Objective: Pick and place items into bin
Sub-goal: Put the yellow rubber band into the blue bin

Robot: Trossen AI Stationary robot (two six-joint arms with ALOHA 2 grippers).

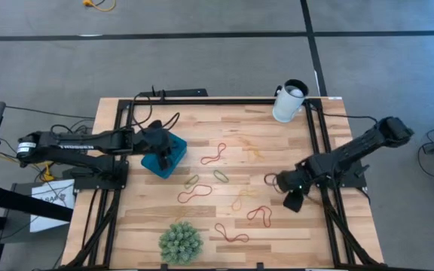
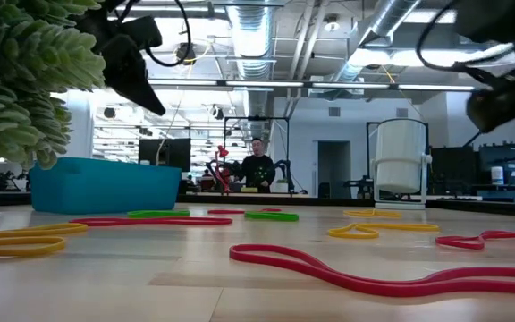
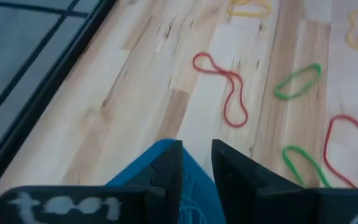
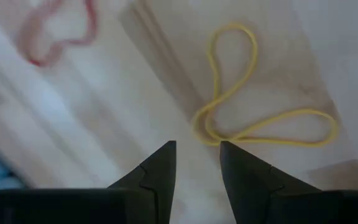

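Rubber-band loops in red, green and yellow lie flat and scattered over the middle of the wooden table. The teal bin stands at the table's left side, also seen in the low view as the bin. My left gripper hovers over the bin with its fingers a little open and nothing between them; in its wrist view the left gripper has the bin's rim just below. My right gripper is low over the table's right half, open and empty. In its wrist view the right gripper points at a yellow band.
A green potted plant sits at the near edge, and a white cup stands at the far right corner. A dark loop of the arm's cable hangs right by my right gripper. More red bands lie near the plant. Black frame rails run along both table sides.
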